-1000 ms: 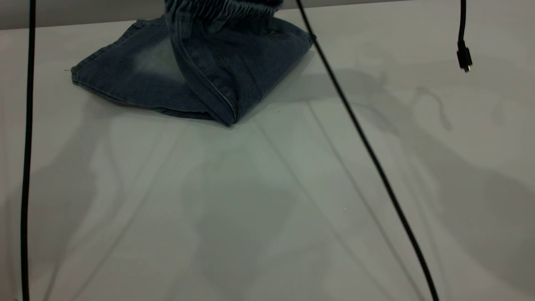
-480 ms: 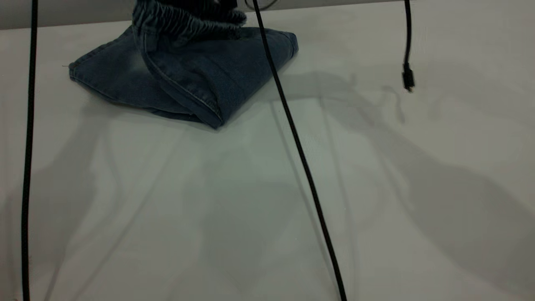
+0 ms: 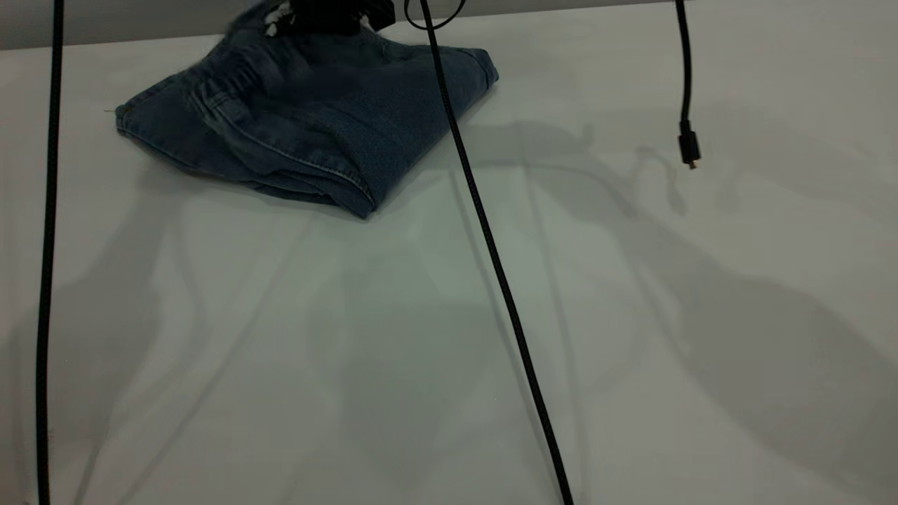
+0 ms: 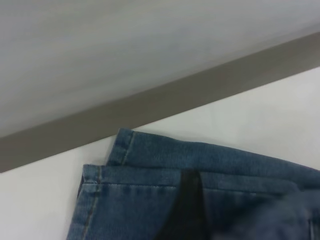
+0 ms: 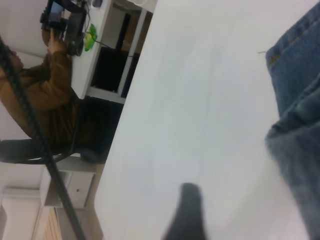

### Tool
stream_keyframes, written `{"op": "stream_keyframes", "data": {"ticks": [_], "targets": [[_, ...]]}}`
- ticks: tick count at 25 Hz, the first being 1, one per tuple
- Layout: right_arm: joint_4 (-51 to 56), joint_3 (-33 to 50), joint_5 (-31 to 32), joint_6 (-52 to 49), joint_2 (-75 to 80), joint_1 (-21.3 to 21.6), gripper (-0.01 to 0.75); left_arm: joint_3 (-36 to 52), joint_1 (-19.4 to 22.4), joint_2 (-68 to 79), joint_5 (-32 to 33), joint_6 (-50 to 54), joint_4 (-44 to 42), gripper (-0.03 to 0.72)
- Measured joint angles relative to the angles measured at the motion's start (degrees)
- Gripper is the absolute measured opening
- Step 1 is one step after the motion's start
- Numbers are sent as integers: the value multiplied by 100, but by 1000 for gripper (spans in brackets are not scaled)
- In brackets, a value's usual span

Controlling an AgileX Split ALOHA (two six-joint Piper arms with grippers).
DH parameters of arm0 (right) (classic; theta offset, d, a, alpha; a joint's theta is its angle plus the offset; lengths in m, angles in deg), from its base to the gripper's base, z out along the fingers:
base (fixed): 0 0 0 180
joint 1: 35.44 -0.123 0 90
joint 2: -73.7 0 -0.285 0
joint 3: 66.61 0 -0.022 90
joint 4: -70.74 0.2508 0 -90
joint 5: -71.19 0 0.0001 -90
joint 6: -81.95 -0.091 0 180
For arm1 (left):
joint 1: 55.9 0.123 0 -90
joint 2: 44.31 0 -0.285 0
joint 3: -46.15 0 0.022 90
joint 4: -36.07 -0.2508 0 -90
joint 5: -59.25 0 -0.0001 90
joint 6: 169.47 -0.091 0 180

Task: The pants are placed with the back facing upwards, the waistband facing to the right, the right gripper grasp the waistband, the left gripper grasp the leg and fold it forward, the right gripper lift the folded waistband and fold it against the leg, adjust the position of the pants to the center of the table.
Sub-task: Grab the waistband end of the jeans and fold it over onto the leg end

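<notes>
You had the pants (image 3: 309, 126) lying in the upper left of the exterior frame, a folded wedge of blue washed denim with pale faded streaks and a stitched seam that ran down to the point nearest the camera. The waistband (image 3: 221, 95), a ruched and gathered strip, lay draped over the left part of the bundle, and its ridges looked smeared. Flat stitched hems closed the left corner and the upper right corner.

Your right gripper (image 3: 330, 14) showed only as a black block with small white flecks at the top edge, right over the far side of the pants. I could not tell whether it was apart or together. In its wrist view, soft blue denim (image 5: 295, 130) filled the right edge and a loose thread stuck out from a hem corner.

Your left gripper (image 4: 184, 207) appeared in its own wrist view as a dark, blurred wedge over the denim (image 4: 140, 200), beside two stacked hem corners with double stitching. I could not tell its state either.

The table (image 3: 631, 337) was a broad, matte, pale grey sheet crossed by soft shadows. A thin black cable (image 3: 491, 252) ran diagonally from top centre to the bottom edge, another (image 3: 48, 252) hung straight down the left edge, and a third ended in a small plug (image 3: 688, 149) at the upper right.

A person in a brown sleeve (image 5: 47, 85) sat at the upper left of the right wrist view.
</notes>
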Motion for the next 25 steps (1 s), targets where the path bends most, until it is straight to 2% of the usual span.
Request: {"op": "stream_keyframes", "data": {"ticks": [2,4,9,18,23,25], "targets": [[-160,-2,-18,-40,-6,43,626,0,0,0,0,0,0,590],[-385,-2,-34,-155,-41,92,648,0,0,0,-5,0,0,590],[-1351,-2,114,-456,-290,523,619,0,0,0,-5,-135,-5,590],[-3725,-2,1086,-1186,-1380,1645,593,318,-187,13,-18,-402,-82,590],[-5227,-2,1848,-1548,-2329,1785,593,805,-379,24,-18,-485,-333,590],[-5755,-2,1920,-1655,-2703,1781,593,1063,-421,24,-18,-642,-468,590]]}}
